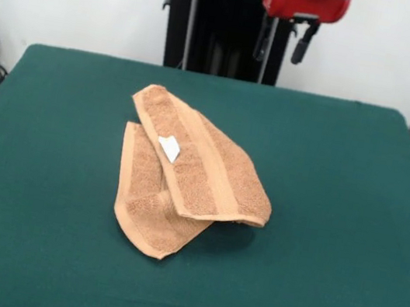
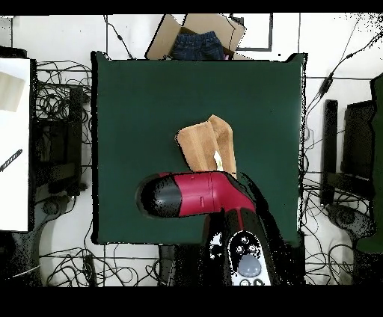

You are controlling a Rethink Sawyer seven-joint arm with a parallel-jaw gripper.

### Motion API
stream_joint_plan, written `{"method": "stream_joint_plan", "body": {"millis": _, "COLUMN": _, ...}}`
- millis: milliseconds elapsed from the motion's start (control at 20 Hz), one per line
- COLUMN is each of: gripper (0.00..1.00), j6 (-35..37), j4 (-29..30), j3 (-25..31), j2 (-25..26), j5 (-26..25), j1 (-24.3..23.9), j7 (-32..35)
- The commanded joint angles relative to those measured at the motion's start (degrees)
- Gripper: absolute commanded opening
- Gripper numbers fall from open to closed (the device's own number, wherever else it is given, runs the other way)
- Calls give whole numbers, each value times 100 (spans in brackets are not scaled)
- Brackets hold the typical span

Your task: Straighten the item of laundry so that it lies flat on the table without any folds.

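Observation:
The light orange-brown towel [image 1: 186, 174] lies folded near the middle of the dark green table [image 1: 335, 223]. One flap is folded diagonally over another layer, and the small white tag [image 1: 168, 147] shows on top. My gripper [image 1: 284, 45] hangs open and empty under the red wrist at the top, high above the table's far edge, behind and to the right of the towel. In the overhead view the towel [image 2: 202, 142] sits at the centre of the table [image 2: 135, 112]. The red arm [image 2: 198, 196] covers its near edge and hides the gripper.
The black pedestal [image 1: 227, 23] stands behind the table's far edge. In the overhead view, a cardboard box holding jeans [image 2: 198, 41] sits beyond the table's top edge. Cables [image 2: 56, 97] lie on the floor on both sides.

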Motion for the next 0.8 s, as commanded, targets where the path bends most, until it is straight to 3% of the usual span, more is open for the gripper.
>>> {"method": "stream_joint_plan", "body": {"millis": 50, "gripper": 100, "j6": 275, "j4": 28, "j3": -1, "j2": 29, "j5": 72, "j1": 85, "j7": 679}}
{"method": "stream_joint_plan", "body": {"millis": 400, "gripper": 100, "j6": 473, "j4": -54, "j3": 82, "j2": 10, "j5": 104, "j1": -76, "j7": 434}}
{"method": "stream_joint_plan", "body": {"millis": 800, "gripper": 100, "j6": 793, "j4": -259, "j3": 63, "j2": -63, "j5": 161, "j1": 195, "j7": 628}}
